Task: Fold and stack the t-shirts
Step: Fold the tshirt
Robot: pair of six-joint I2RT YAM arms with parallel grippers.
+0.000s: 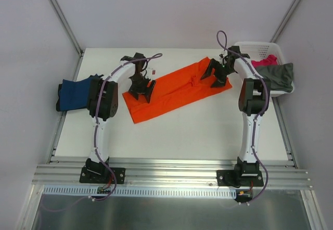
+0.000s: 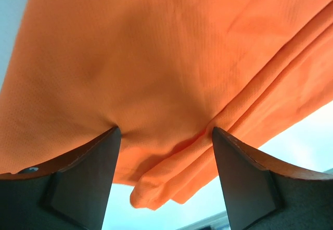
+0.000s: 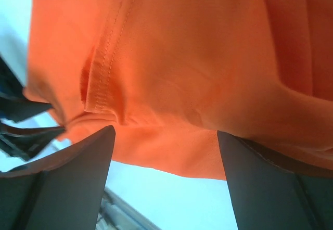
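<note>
The bright orange t-shirt [image 1: 174,90] lies folded into a long strip, slanting across the middle of the table. My left gripper [image 1: 142,87] is open, fingertips pressed down on the strip's left end; the wrist view shows orange cloth [image 2: 156,74] between the spread fingers [image 2: 99,157]. My right gripper [image 1: 217,74] is open over the strip's right end, with a stitched hem [image 3: 104,68] before its fingers [image 3: 88,157]. The navy blue t-shirt [image 1: 75,93] lies folded at the table's left edge. The magenta pink t-shirt [image 1: 265,61] and the grey-olive t-shirt [image 1: 278,76] sit in the basket.
The white lattice plastic basket [image 1: 257,48] stands at the table's far right corner. Metal frame posts rise at both back corners.
</note>
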